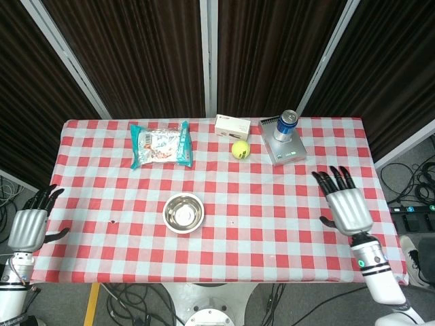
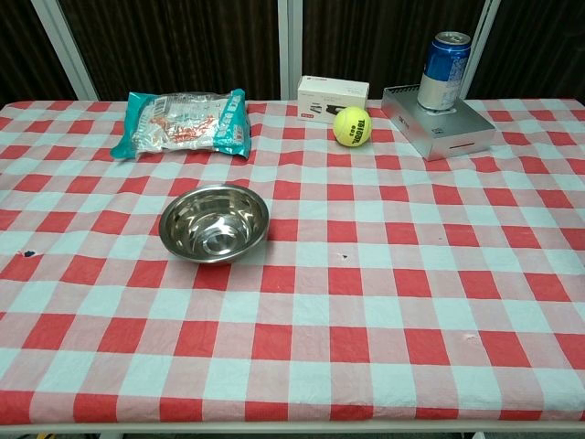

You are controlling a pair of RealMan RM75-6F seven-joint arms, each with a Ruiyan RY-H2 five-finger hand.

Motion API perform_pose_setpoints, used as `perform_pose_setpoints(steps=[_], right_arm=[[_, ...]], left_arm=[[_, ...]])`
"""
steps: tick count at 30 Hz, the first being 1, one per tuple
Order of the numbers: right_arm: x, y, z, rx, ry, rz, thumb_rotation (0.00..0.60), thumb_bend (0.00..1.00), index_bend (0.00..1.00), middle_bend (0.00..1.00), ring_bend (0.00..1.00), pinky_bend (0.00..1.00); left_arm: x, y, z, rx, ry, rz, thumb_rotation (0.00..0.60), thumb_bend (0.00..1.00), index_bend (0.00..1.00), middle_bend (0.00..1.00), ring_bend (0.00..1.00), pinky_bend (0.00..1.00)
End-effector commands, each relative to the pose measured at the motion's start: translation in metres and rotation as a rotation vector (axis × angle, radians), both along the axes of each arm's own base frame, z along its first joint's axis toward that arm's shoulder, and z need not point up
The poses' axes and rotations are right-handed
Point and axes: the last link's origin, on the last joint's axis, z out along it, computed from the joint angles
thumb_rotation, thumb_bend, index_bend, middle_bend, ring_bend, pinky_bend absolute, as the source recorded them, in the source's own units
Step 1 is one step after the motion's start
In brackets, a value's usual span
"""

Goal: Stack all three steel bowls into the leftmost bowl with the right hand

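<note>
A stack of steel bowls (image 1: 183, 212) (image 2: 214, 223) sits upright on the checked table, left of centre, looking like one bowl with nested rims. My right hand (image 1: 346, 206) hovers over the table's right edge with its fingers spread and nothing in it, far from the bowls. My left hand (image 1: 28, 226) hangs off the table's left edge, fingers apart and empty. Neither hand shows in the chest view.
A snack packet (image 1: 161, 145) (image 2: 183, 123) lies at the back left. A white box (image 1: 232, 125) (image 2: 333, 97), a tennis ball (image 1: 240, 149) (image 2: 352, 125) and a blue can (image 1: 287, 125) (image 2: 442, 58) on a silver box (image 1: 282, 145) (image 2: 441, 123) stand at the back right.
</note>
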Motion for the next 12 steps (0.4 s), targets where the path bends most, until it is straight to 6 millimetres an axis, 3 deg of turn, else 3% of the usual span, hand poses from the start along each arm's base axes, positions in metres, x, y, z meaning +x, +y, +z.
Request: perform_pose_setpoints(steps=[1,7,12], right_arm=[[-0.056,0.037,0.017,-0.073,-0.041,-0.085,0.600,0.00,0.07,0.12,0.00,0.00],[-0.079,0.048,0.025,-0.114,-0.060,-0.108,0.600,0.00,0.06,0.12,0.00,0.00],[-0.080,0.048,0.028,-0.127,-0.066,-0.088,0.600,0.00,0.05,0.12,0.00,0.00]], left_arm=[[0.003,0.001,0.002,0.004,0.008,-0.013,0.600,0.08,0.19,0.19,0.15,0.25],[0.009,0.002,0.003,0.007,0.016,-0.024,0.600,0.08,0.19,0.19,0.15,0.25],[0.010,0.002,0.000,0.001,0.018,-0.023,0.600,0.08,0.19,0.19,0.15,0.25]])
